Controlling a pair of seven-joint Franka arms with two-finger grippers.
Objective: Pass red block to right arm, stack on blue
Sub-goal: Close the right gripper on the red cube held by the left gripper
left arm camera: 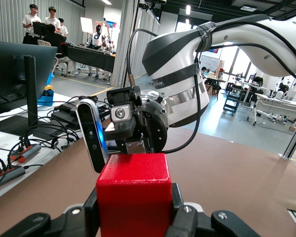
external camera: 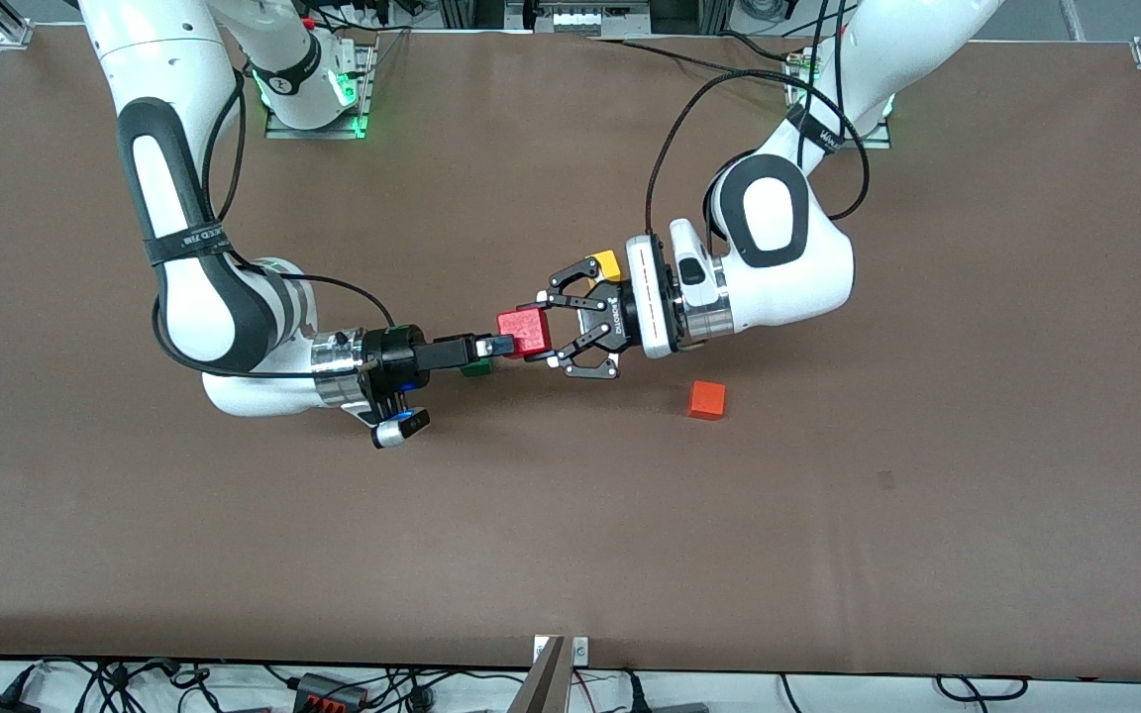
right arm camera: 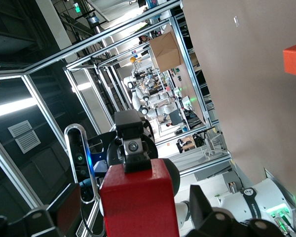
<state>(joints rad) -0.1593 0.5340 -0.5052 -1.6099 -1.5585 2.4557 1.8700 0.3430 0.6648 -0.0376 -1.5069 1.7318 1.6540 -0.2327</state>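
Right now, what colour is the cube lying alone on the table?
Orange cube, clearest in the front view.

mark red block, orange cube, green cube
red block (external camera: 523, 330), front view, top face.
orange cube (external camera: 706, 399), front view, top face.
green cube (external camera: 476, 369), front view, visible edge under the right gripper (external camera: 503, 346).

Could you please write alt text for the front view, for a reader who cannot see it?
Mid-handover above a brown table: the left gripper is shut on the red block while the right gripper meets it from the right arm's end. An orange cube lies on the table nearer the camera.
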